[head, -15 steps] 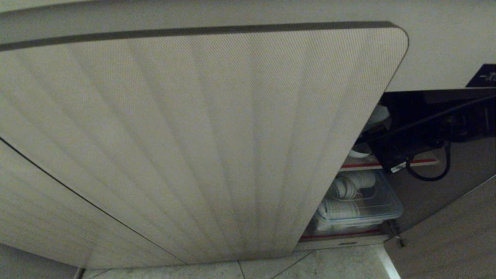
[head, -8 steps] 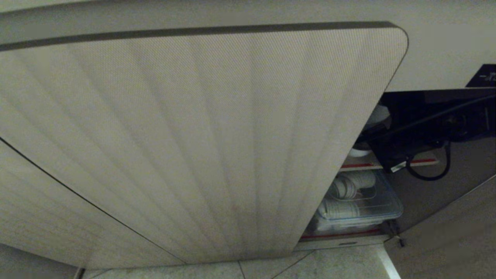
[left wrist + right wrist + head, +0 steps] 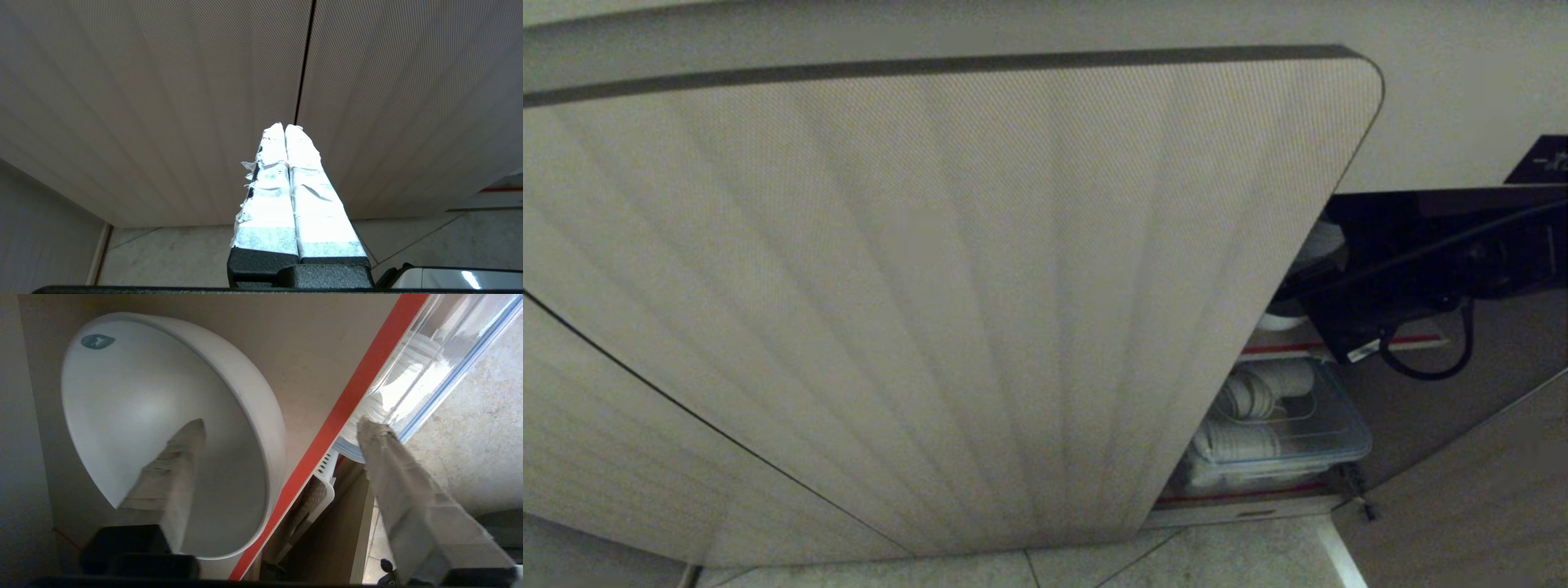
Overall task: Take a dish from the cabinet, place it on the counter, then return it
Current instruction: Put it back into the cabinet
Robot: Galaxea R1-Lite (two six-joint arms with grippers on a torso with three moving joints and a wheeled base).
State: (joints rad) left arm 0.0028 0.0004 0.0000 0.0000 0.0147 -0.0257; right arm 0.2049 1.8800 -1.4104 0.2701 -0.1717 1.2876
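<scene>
The dish [image 3: 135, 400] is a white bowl resting on the cabinet's brown shelf, just behind its red front edge [image 3: 347, 404]. My right gripper [image 3: 281, 424] is open and straddles the bowl's near rim. One taped finger [image 3: 179, 465] is inside the bowl. The other finger [image 3: 392, 469] hangs out past the shelf edge. In the head view the right arm [image 3: 1421, 269] reaches into the cabinet [image 3: 1013, 286] past its ribbed beige door, and a bit of the dish [image 3: 1321, 241] shows. The counter's cream front [image 3: 1445, 106] runs above. My left gripper [image 3: 284, 126] is shut and parked facing the doors.
A clear plastic box of white dishes [image 3: 1282, 425] sits on the cabinet floor under the shelf. A white perforated basket [image 3: 327, 486] stands beside it. The opened right door [image 3: 1462, 506] swings out low on the right. Pale floor tiles [image 3: 1217, 555] lie below.
</scene>
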